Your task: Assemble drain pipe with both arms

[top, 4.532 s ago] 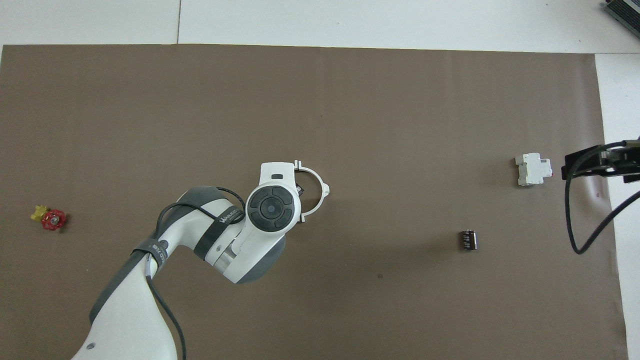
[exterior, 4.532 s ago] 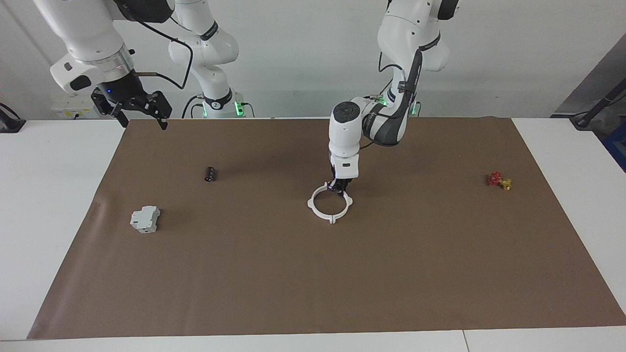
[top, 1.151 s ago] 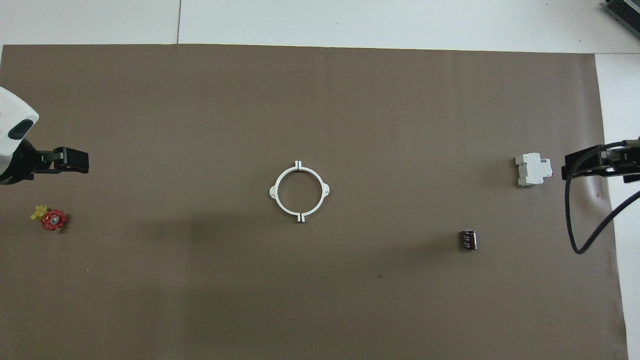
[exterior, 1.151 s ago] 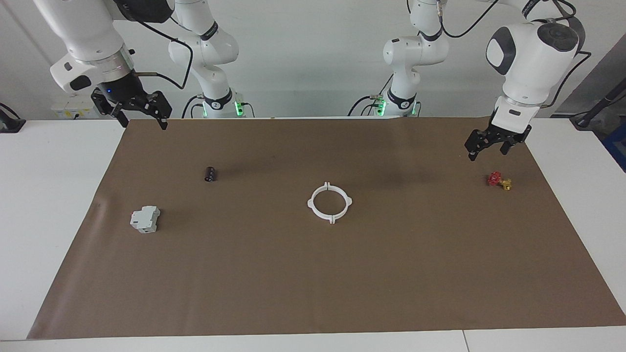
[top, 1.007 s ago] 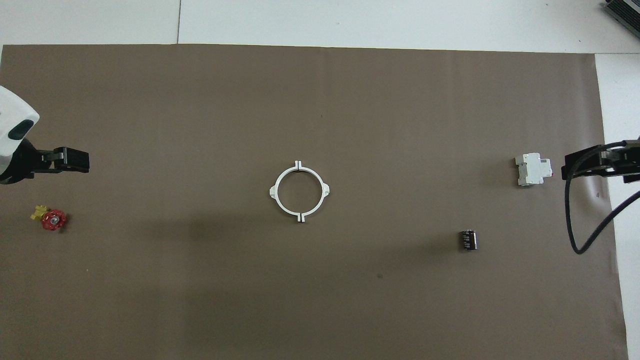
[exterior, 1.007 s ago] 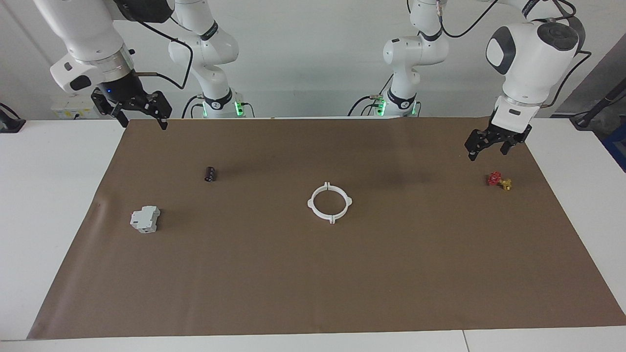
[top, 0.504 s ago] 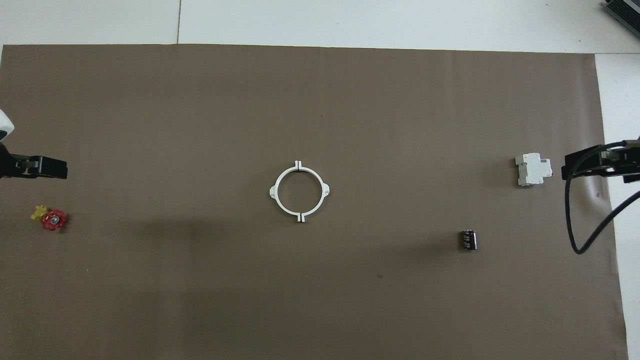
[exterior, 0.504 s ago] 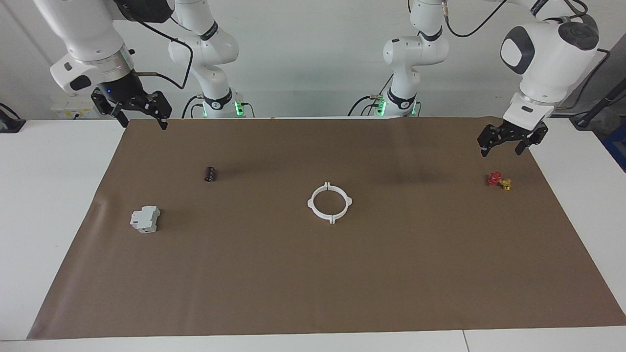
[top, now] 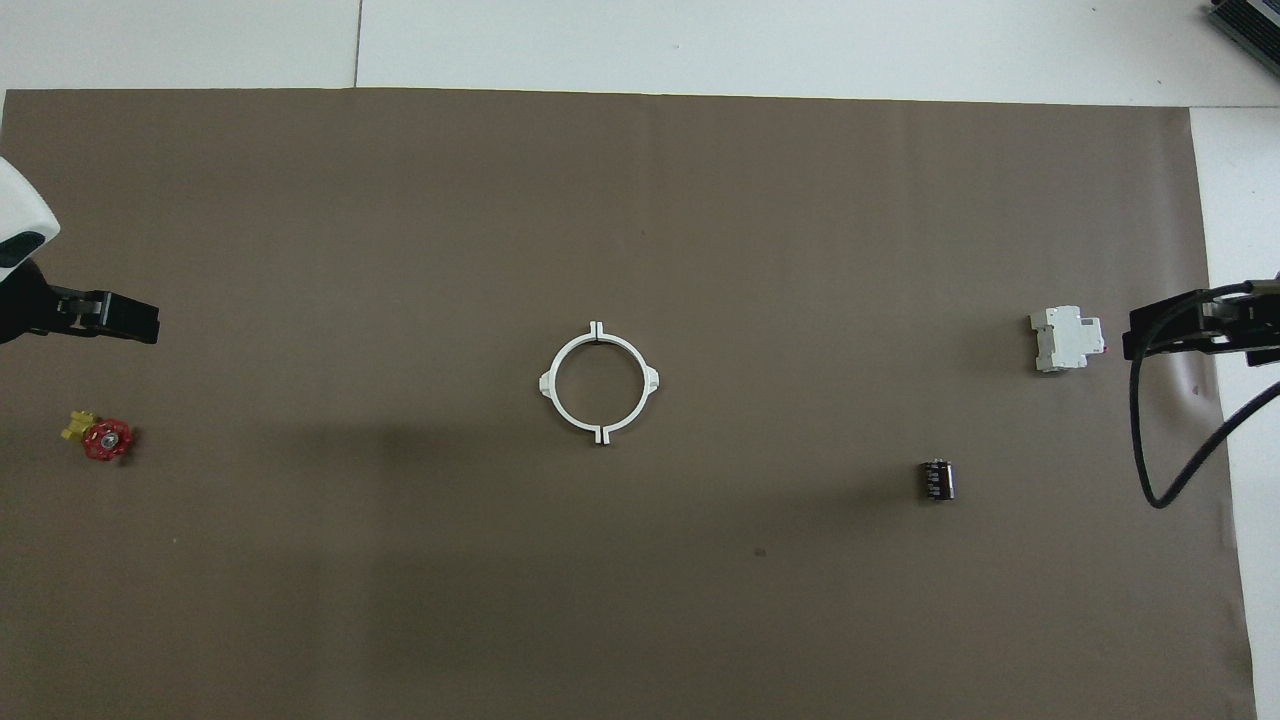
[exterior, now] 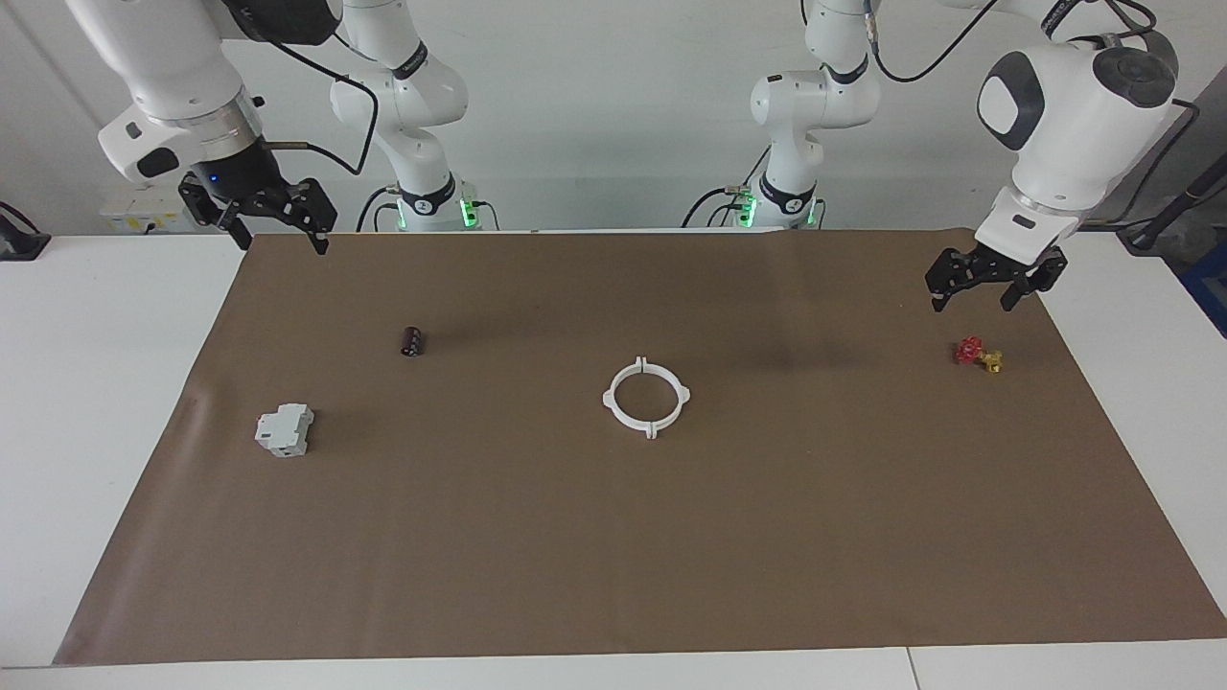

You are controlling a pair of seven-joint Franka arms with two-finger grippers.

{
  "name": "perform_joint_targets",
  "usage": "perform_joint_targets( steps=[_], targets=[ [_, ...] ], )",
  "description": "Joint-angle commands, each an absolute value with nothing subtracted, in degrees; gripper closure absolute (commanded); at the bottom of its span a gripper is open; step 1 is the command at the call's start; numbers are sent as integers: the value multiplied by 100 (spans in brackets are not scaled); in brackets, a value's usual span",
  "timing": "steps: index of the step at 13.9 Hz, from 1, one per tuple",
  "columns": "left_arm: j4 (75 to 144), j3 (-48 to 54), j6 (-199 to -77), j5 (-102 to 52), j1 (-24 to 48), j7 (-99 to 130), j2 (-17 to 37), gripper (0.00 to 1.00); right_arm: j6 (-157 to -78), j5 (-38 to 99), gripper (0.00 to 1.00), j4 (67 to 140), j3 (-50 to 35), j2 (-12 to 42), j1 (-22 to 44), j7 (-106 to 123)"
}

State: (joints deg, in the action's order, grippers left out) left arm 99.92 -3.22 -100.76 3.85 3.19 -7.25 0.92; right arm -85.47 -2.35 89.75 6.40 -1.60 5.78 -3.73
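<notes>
White plastic drain-pipe ring (exterior: 646,398), both half-arcs joined, lies flat mid-frame on the brown mat (exterior: 613,537), untouched. Facing view, going across: right gripper (exterior: 278,225) unclenched upper left, grey boxy block (exterior: 285,429), dark cylinder, red-yellow valve piece (exterior: 978,354), left gripper (exterior: 992,285) unclenched, empty. Overhead view crops both grippers at its edges.

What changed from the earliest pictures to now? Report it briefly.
The left gripper left the drain pipe and withdrew, raised and open, toward the left arm's end of the table above the red-and-yellow valve. The ring, grey block, dark cylinder and waiting right gripper stayed put.
</notes>
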Motion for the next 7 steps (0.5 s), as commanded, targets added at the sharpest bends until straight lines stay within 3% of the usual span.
perform_joint_targets(
  steps=[1, 7],
  targets=[
    [8871, -779, -9292, 168, 710, -668, 684, 0, -8455, -97, 0, 8921, 642, -158, 536, -255],
    [8956, -1143, -9421, -264, 870, -659, 668, 0, -8464, -97, 0, 8921, 642, -158, 536, -255]
  ],
)
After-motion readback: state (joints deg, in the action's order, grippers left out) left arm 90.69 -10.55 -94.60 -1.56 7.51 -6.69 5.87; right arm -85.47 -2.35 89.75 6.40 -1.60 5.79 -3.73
